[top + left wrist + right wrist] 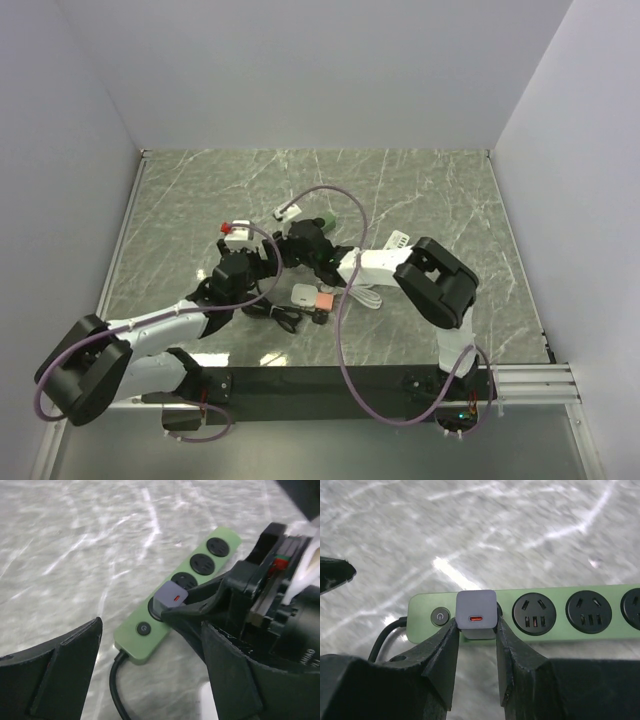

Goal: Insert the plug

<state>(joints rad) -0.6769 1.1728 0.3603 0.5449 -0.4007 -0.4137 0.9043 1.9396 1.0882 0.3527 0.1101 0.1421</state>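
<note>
The right claw (476,630) pinches a small grey square plastic plug (476,611) between its fingertips, at the end socket of the long green plastic power strip (555,597) lying just ahead on the marbled bench (470,530). The left claw (152,645) stands spread, holding nothing.

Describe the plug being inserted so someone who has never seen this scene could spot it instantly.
On the marble table lies a green power strip. At its cable end, beside the round power button, a small grey cube charger sits pinched between the right fingers. Unlike the empty black sockets alongside, it shows an orange-red port on its face.
</note>
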